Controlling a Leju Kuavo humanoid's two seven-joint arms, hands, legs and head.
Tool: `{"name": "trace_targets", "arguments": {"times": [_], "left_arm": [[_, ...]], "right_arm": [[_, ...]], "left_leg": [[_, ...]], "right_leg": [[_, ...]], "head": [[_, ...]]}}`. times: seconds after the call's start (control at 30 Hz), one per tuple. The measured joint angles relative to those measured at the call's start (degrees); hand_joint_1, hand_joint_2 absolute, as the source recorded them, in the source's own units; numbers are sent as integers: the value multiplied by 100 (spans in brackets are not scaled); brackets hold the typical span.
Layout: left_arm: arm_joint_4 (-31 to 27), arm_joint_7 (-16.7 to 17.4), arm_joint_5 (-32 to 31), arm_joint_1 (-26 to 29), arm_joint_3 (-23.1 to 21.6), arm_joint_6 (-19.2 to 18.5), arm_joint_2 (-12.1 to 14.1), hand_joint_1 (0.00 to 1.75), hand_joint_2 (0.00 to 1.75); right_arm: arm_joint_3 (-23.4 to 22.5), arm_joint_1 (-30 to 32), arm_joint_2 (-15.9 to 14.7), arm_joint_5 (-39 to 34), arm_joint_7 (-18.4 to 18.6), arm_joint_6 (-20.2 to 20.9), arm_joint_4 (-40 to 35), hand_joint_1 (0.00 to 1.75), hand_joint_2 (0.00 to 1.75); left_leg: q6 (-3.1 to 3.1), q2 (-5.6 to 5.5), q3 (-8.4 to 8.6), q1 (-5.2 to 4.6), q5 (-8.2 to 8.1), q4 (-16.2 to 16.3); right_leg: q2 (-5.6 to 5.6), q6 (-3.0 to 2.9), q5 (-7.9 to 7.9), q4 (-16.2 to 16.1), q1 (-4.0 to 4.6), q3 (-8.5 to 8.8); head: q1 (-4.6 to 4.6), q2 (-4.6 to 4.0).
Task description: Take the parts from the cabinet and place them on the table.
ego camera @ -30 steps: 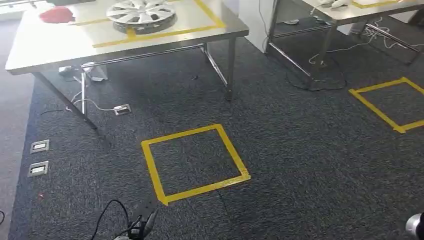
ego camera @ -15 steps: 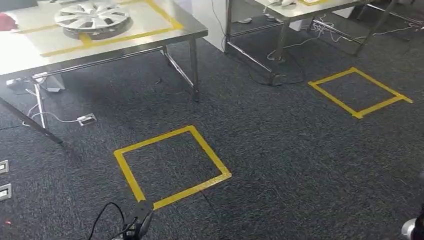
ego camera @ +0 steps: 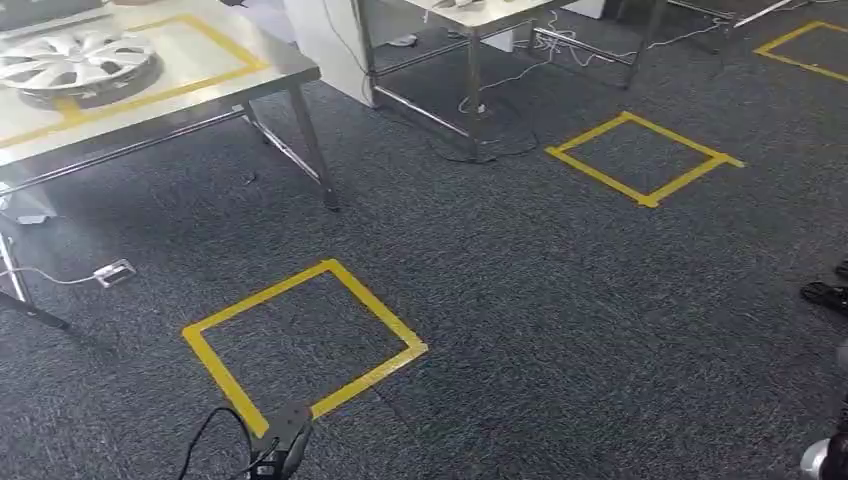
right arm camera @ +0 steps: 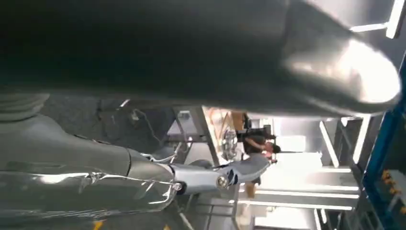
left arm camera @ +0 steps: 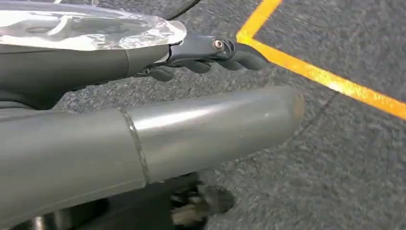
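Note:
A silver hubcap (ego camera: 75, 62) lies on the steel table (ego camera: 200, 85) at the far left, inside a yellow tape frame. Low at the bottom of the head view hangs my left hand (ego camera: 285, 445), with a black cable looping beside it. The left wrist view shows that hand (left arm camera: 158, 134) above the carpet, its dark fingers (left arm camera: 225, 52) stretched out and slightly curled, with nothing in them. A small part of my right hand (ego camera: 825, 458) shows at the bottom right corner. In the right wrist view my right hand (right arm camera: 143, 177) holds nothing, its fingers (right arm camera: 239, 172) pointing outward.
Yellow tape squares mark the dark carpet: one just ahead (ego camera: 300, 345), one farther right (ego camera: 645, 157). A second steel table (ego camera: 470, 15) stands behind, with cables under it. A floor socket (ego camera: 113, 271) lies by the left table's legs. A dark object (ego camera: 826, 293) is at the right edge.
The camera has swung to the right, so the whole scene has slid left. The red thing on the table has left the picture; a dark object and a third tape square have come in.

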Motion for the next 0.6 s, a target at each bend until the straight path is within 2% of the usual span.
{"name": "trace_targets", "arguments": {"times": [0.07,0.1,0.13,0.17,0.2,0.23,0.27,0.3,0.33,0.4,0.43,0.47,0.5,0.53,0.57,0.6], "left_arm": [[0,4,4,35,0,2,0,0,0],[2,4,15,50,0,0,0,0,0],[2,4,28,60,0,2,2,0,0],[2,7,39,62,0,2,4,0,0],[2,4,50,59,0,2,9,0,0],[2,2,63,56,0,2,18,0,0],[2,2,66,56,0,2,41,0,0],[2,2,66,59,0,0,48,0,0],[2,2,63,49,0,0,52,0,0],[2,2,68,40,0,0,48,0,0],[0,2,66,38,0,0,26,0,0],[0,2,68,34,0,0,39,0,0],[0,2,66,38,0,0,46,0,0],[0,2,66,50,0,0,46,0,0],[0,2,66,64,0,0,48,0,0],[2,2,66,73,0,0,48,0,0]], "right_arm": [[9,2,33,15,-2,0,0,0,0],[11,2,46,31,-4,0,4,0,0],[15,1,48,50,-7,0,4,0,0],[24,-1,59,74,-7,0,4,0,0],[31,-13,68,92,-7,2,4,0,0],[52,-41,83,111,-2,2,4,0,0],[76,-74,103,129,2,2,4,0,0],[96,-106,111,153,15,-2,7,0,0],[122,-112,118,177,26,-26,4,0,0],[149,-103,118,192,37,-59,4,0,0],[160,-110,118,197,35,-83,2,0,0],[166,-110,118,199,28,-98,2,0,0],[173,-142,118,199,37,-101,4,0,0],[186,-150,118,199,35,-101,4,0,0],[203,-145,120,199,37,-101,7,0,0],[218,-145,120,199,37,-101,9,0,0]], "left_leg": [[-13,-87,-508,-2,-441,1042],[-9,-90,-680,-3,-495,1346],[6,-91,-701,-3,-392,1329],[28,-103,-584,-3,-172,1036],[56,-133,-369,-3,104,547],[95,-252,-95,-4,389,-47],[139,-585,104,3,534,-498],[126,-578,121,8,520,-600],[120,-494,128,-10,527,-597],[150,-407,136,-33,534,-600],[197,-311,162,46,581,-696],[219,-244,190,37,594,-730],[250,-179,190,28,595,-741],[250,-103,189,14,594,-738],[248,-30,188,8,589,-735],[248,47,184,7,581,-732]], "right_leg": [[137,-21,13,3,10,-30],[216,-28,19,5,14,-40],[302,-32,23,6,15,-41],[382,-30,25,7,15,-39],[458,-24,30,9,15,-33],[538,-14,36,11,15,-28],[597,-4,42,11,-5,-39],[673,25,44,37,38,-59],[721,58,55,24,13,-82],[844,137,90,-26,-11,-89],[813,155,77,2,19,-110],[458,176,-39,145,55,-158],[229,195,-271,494,54,-328],[124,218,-533,1007,42,-559],[80,234,-744,1492,27,-780],[65,245,-862,1857,13,-947]], "head": [[-20,0],[-20,0],[-20,0],[-20,0],[-20,0],[-22,0],[-22,0],[-15,0],[-31,0],[-28,0],[-22,0],[-2,0],[46,0],[46,0],[48,0],[48,0]]}}
